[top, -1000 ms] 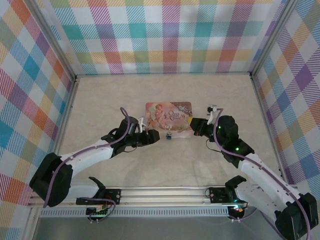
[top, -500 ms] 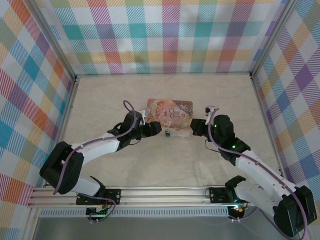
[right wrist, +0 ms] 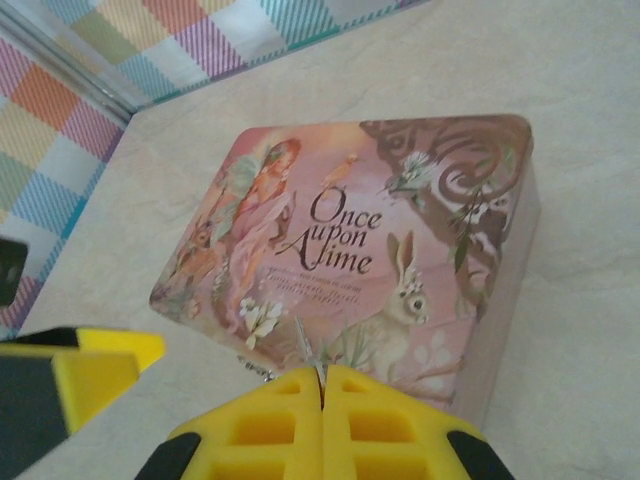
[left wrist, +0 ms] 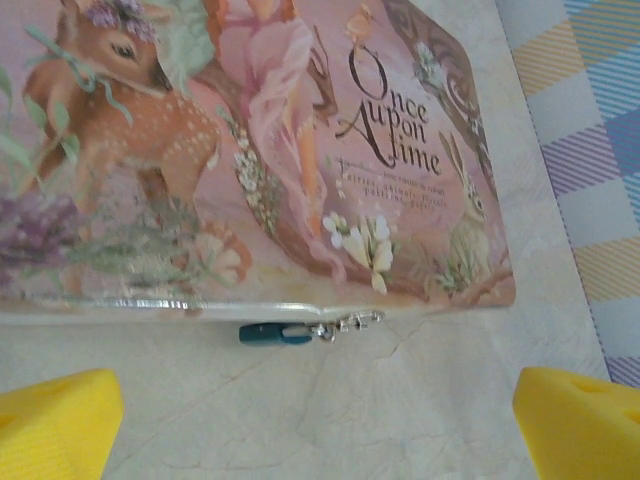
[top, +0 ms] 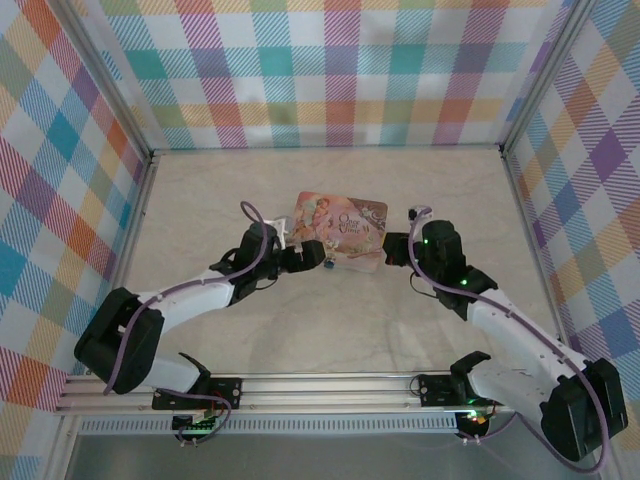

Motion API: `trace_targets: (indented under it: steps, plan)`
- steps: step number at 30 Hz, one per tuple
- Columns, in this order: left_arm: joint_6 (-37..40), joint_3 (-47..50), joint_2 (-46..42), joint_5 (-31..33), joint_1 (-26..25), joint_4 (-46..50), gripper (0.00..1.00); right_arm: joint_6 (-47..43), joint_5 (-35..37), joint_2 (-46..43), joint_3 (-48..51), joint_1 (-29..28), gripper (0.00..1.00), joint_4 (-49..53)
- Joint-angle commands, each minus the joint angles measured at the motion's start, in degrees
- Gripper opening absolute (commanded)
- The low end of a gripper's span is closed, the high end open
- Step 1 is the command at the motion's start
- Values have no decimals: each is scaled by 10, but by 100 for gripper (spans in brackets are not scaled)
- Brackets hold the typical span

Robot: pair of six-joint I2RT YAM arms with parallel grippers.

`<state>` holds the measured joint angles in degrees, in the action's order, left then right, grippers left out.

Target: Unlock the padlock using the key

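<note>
The padlock (left wrist: 272,333) is a tiny teal-blue body with a silver shackle. It lies on the table, hooked to a silver clasp (left wrist: 352,322) at the near edge of the pink picture box (left wrist: 250,150). My left gripper (left wrist: 315,430) is open wide just in front of it, yellow fingertips (left wrist: 50,420) far apart, touching nothing. From above, the padlock (top: 328,264) sits right of the left gripper (top: 318,256). My right gripper (right wrist: 322,385) is shut on the key (right wrist: 308,345). The thin silver blade sticks out over the box's near corner. In the top view the right gripper (top: 388,250) is at the box's right edge.
The pink box (top: 340,228) lies mid-table, slightly turned. Plaid walls (top: 330,70) enclose the back and both sides. The left gripper's yellow and black finger (right wrist: 70,375) shows at the left of the right wrist view.
My left gripper has opened wide. The padlock and box have shifted slightly left and away. The right gripper stays shut on the key.
</note>
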<state>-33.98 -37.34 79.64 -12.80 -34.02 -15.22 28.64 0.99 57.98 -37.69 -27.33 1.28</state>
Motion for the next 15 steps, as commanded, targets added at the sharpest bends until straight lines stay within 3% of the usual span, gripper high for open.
trace_targets:
  steps: [1,4,8,15]
  plan:
    - [10,53,-5,2,-13,-78,100,-32,12,23,-39,14,0,10]
    - [23,94,8,14,-33,-189,100,-42,17,51,-66,28,0,14]
    - [50,73,45,3,-46,-184,100,-53,18,100,-107,54,0,19]
    - [57,54,141,-39,-53,-295,100,-80,17,186,-168,77,0,9]
